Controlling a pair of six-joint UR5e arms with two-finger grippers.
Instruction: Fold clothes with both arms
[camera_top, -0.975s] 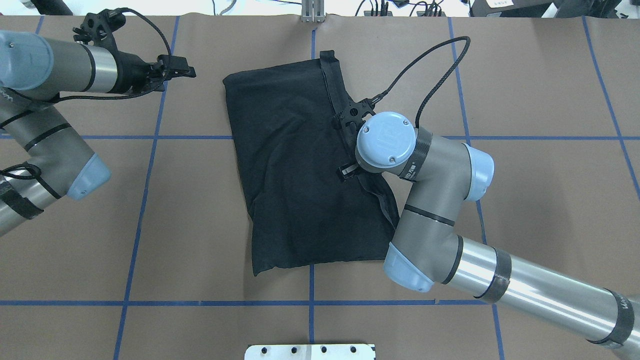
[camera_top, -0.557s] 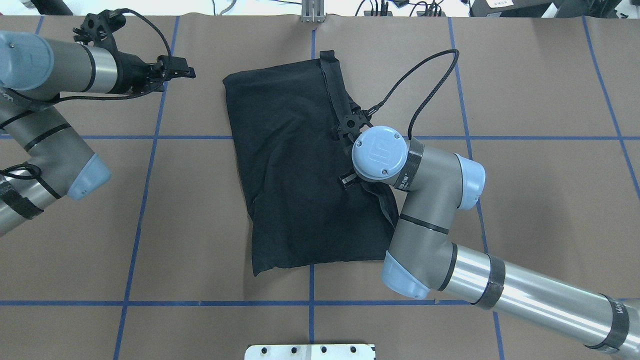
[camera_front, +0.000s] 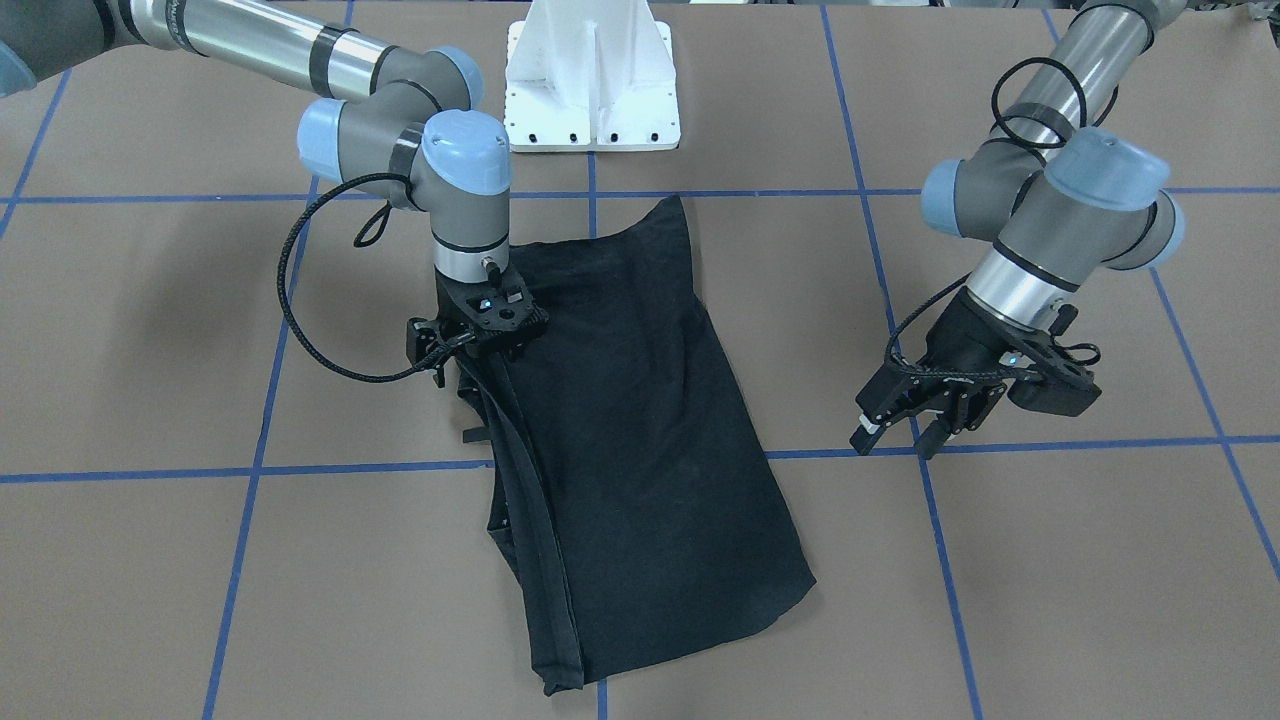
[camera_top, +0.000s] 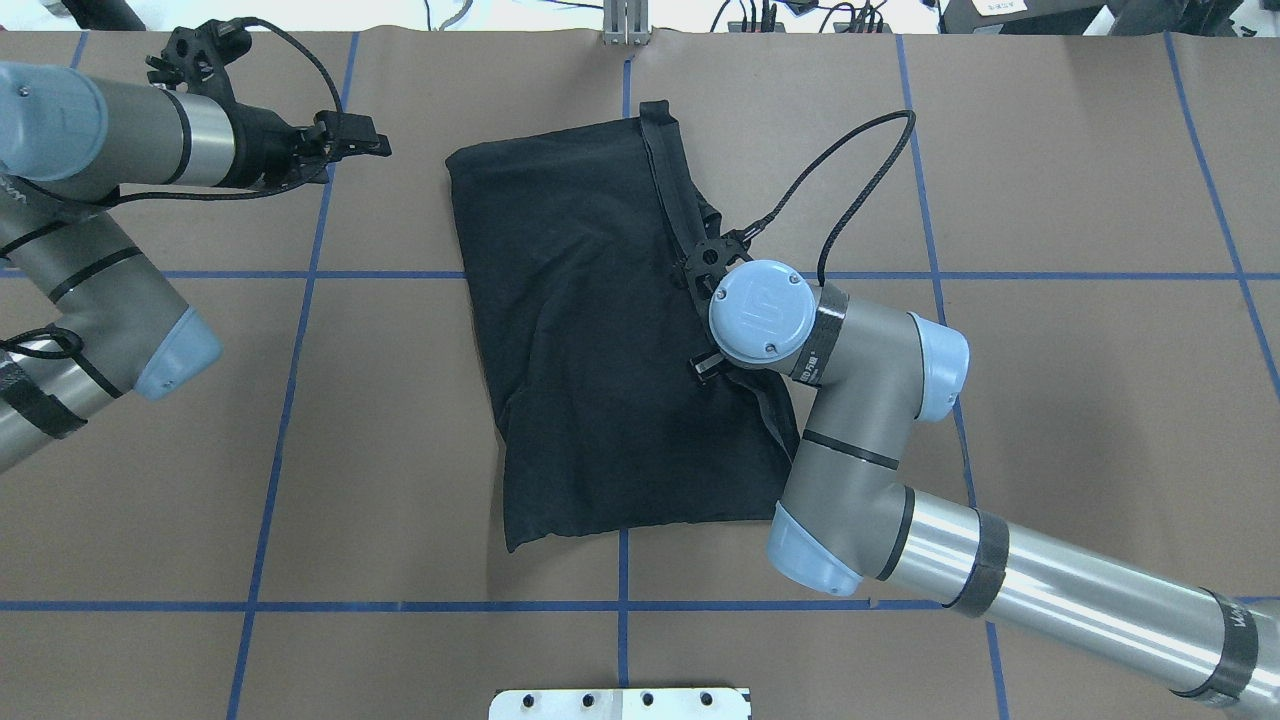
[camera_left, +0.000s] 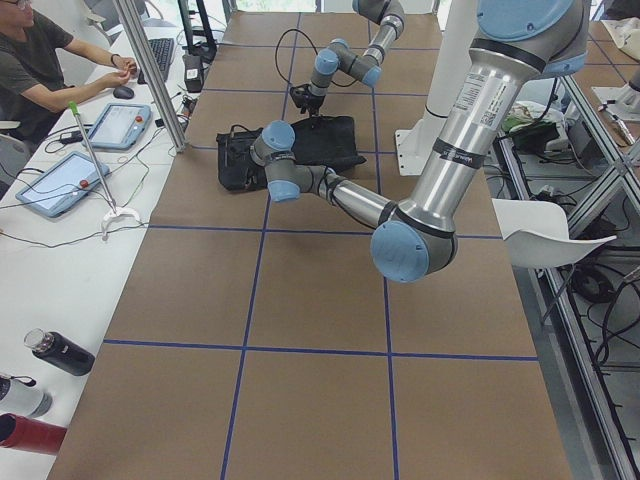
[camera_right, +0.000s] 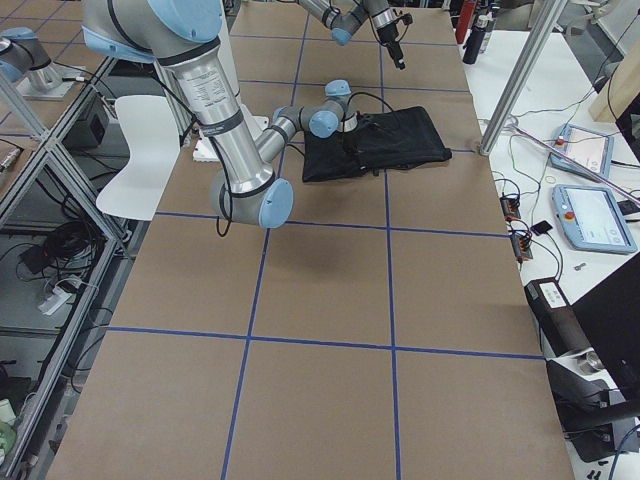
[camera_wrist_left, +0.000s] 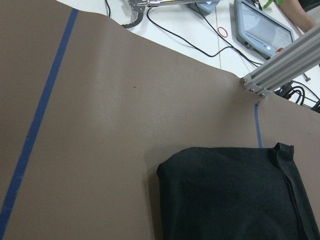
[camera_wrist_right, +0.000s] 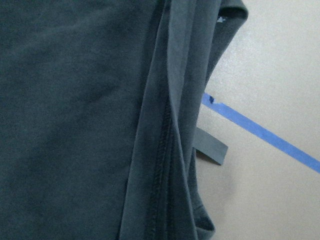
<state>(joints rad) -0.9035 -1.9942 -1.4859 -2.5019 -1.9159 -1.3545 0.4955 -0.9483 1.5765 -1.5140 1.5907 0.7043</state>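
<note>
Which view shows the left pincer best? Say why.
Exterior front-facing: the left pincer is large, unobstructed, clear of the T-shirt. Overhead shows it side-on; the side views show it tiny; its wrist camera shows none of it.

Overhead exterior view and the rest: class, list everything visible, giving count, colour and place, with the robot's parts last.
T-shirt: one, black, folded, table centre.
Table: one, brown, crossed by blue tape lines.
Pedestal base: one, white, robot's side of the table.
Tablets: two, grey-blue, side bench.
Bottles: three, black, white and red, side bench.
Person: one, seated at the side bench.
Left gripper: one, black, open, apart from the T-shirt.
Right gripper: one, black, at the T-shirt's edge; grip hidden.
</note>
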